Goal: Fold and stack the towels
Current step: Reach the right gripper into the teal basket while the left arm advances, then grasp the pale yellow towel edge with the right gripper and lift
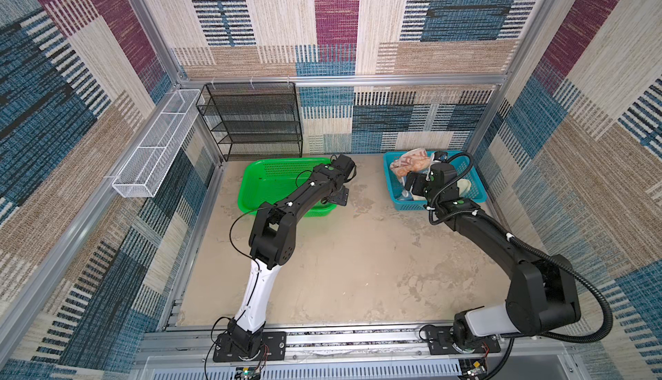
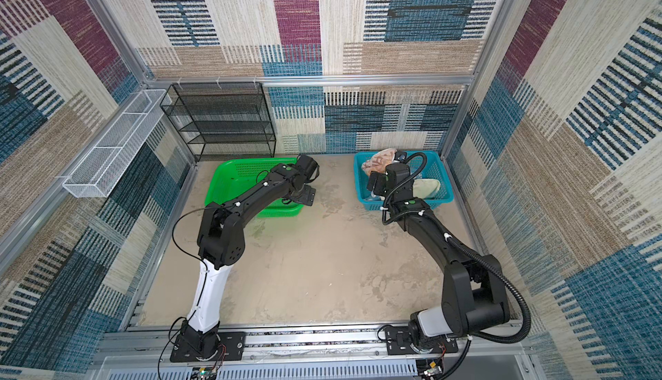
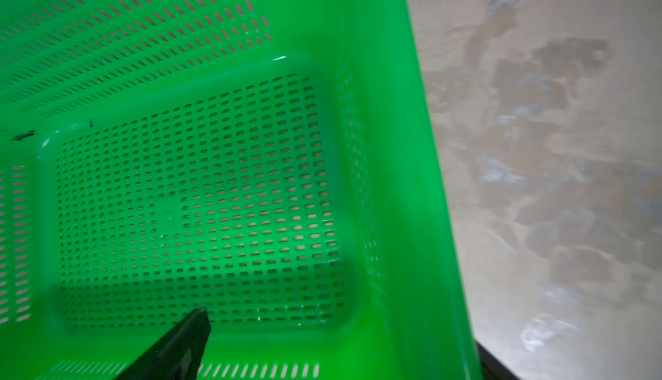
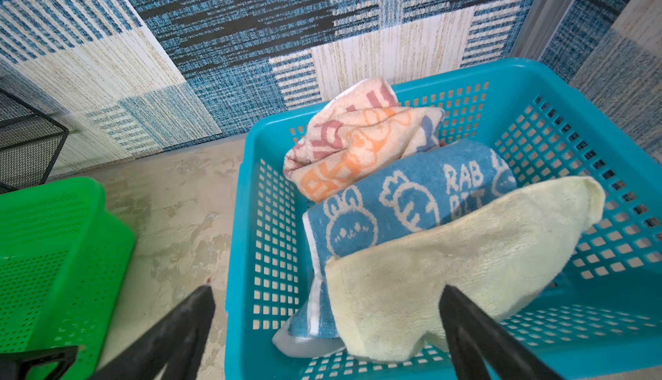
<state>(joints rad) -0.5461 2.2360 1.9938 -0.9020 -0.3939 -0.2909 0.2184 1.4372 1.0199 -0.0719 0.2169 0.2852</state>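
Counting the cloths first: three small terry towels are clear in the right wrist view, all inside one teal-blue perforated plastic basket (image 4: pixel 465 73). A pale cream-yellow plain towel (image 4: pixel 465 270) lies nearest the gripper. It covers part of a blue towel with white rabbits and the letters "RAB BIT" (image 4: pixel 412 195). Behind them is a crumpled whitish heap with orange and dusty-red letters (image 4: pixel 358 138); I cannot tell if this heap is one cloth or two.

There are two baskets. The second is a bright green perforated plastic basket (image 1: pixel 258 181), apart from the blue one on the mottled beige table (image 1: pixel 358 252).

There are two grippers. The right gripper (image 4: pixel 326 288) hovers at the blue basket with its jaws spread wide and grips nothing. The left gripper (image 3: pixel 340 328) is over the green basket beside one wall, also spread wide and without load.

At the back wall stands one black wire-mesh shelf rack (image 1: pixel 250 120), and one long white wire tray (image 1: pixel 154 152) hangs on the side wall. In both top views the right arm's wrist hides much of the towels.
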